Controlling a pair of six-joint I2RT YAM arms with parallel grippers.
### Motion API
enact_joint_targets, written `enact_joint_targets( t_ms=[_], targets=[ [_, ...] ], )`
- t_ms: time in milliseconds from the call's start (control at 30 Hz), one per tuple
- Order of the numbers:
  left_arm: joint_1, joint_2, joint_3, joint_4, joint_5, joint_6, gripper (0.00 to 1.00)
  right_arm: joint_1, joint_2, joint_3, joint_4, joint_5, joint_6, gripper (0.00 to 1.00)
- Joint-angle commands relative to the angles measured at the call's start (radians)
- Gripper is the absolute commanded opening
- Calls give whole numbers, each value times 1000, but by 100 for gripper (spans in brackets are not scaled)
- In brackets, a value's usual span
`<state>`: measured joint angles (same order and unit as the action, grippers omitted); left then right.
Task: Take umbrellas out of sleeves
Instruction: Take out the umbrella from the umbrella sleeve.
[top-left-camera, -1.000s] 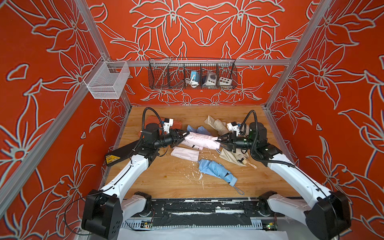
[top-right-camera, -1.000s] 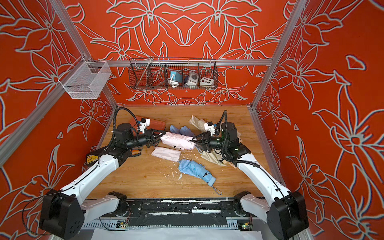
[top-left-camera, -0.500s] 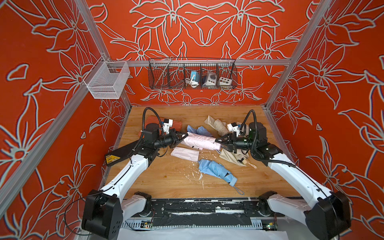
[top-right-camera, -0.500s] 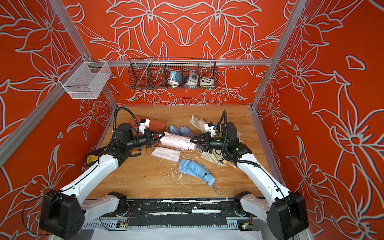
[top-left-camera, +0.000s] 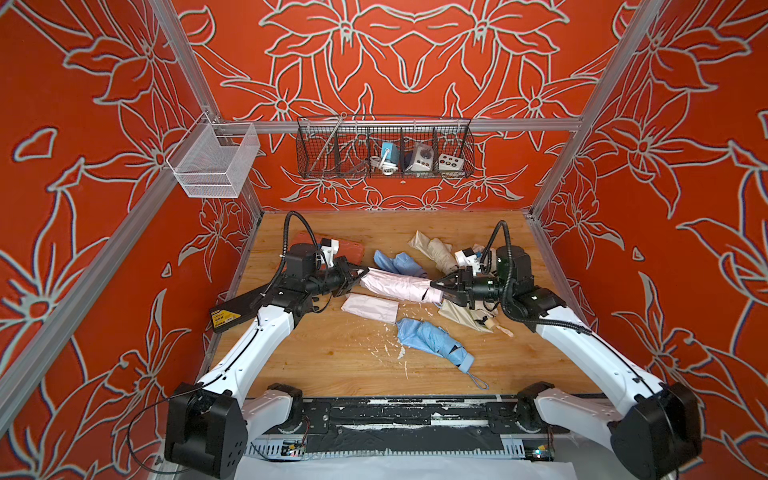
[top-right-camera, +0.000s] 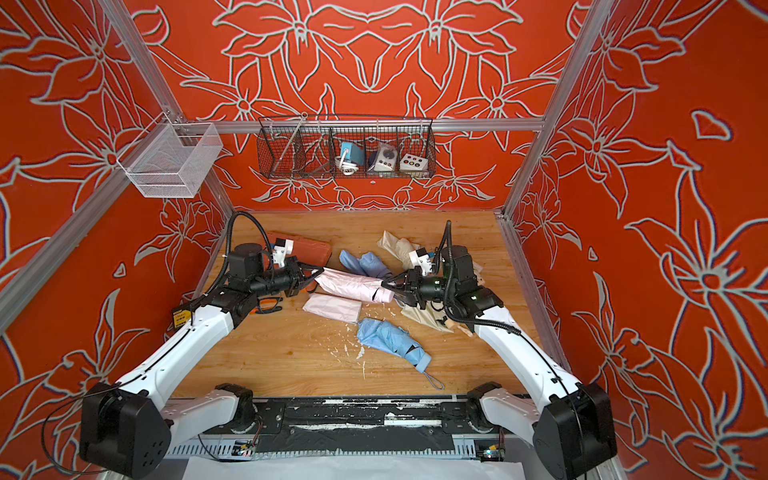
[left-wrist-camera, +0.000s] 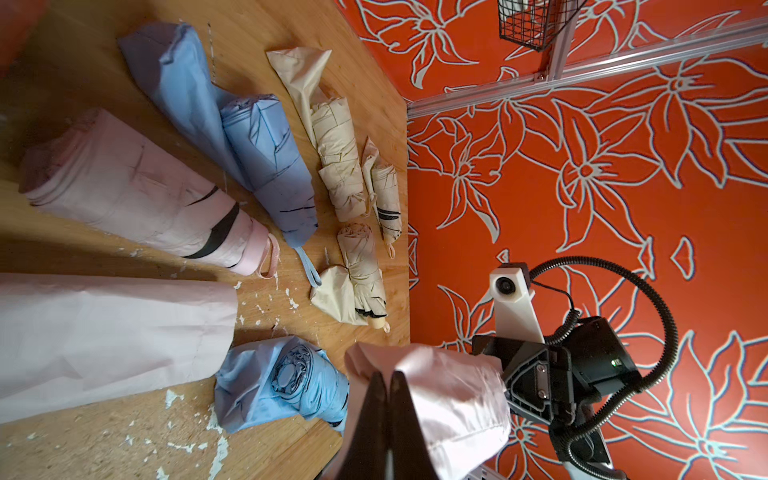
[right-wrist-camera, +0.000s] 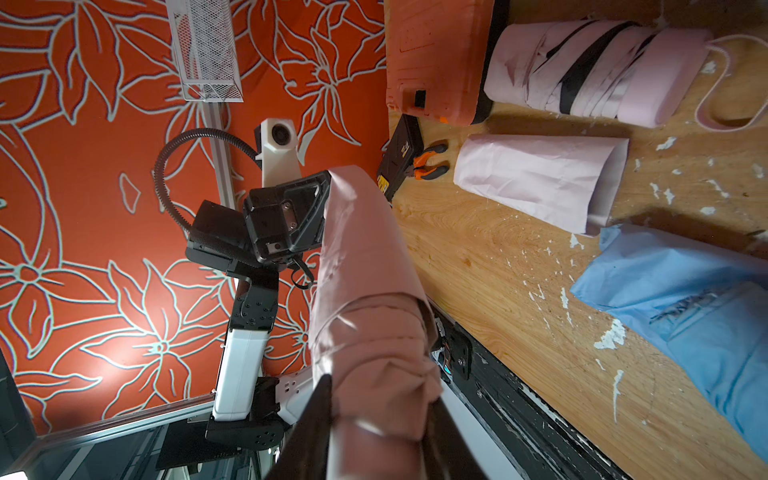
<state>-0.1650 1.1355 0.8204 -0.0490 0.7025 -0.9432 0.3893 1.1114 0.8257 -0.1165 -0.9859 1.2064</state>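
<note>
A pink umbrella in its pink sleeve (top-left-camera: 395, 284) (top-right-camera: 353, 284) hangs level between my two grippers, well above the table. My left gripper (top-left-camera: 360, 272) (left-wrist-camera: 384, 376) is shut, pinching the closed end of the sleeve (left-wrist-camera: 449, 386). At the other end my right gripper (top-left-camera: 436, 286) (right-wrist-camera: 378, 399) is shut on the umbrella's bunched end, which sticks out of the sleeve (right-wrist-camera: 365, 257). An empty pink sleeve (top-left-camera: 370, 306) lies flat below. A bare pink umbrella (left-wrist-camera: 137, 195) lies behind it.
A loose blue umbrella (top-left-camera: 432, 340) lies near the front. A blue sleeve and blue umbrella (top-left-camera: 399, 262) and cream umbrellas (top-left-camera: 436, 249) (top-left-camera: 469, 311) lie at the back and right. An orange case (top-left-camera: 328, 249), a black box (top-left-camera: 237, 309) and pliers (right-wrist-camera: 430, 164) are at the left.
My left gripper has closed on the sleeve's end. The right gripper has kept its grip, and the umbrella hangs much where it was.
</note>
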Motion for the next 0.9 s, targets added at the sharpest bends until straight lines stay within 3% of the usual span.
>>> enact_joint_targets(
  t_ms=[0,867],
  targets=[
    [24,-6,49,-34,-64,39,0,-13,-25,38,-10,-11,-26,4],
    [65,29,40,-64,-124,93,0,-28,-27,66,-74,-10,-77,3]
  ],
)
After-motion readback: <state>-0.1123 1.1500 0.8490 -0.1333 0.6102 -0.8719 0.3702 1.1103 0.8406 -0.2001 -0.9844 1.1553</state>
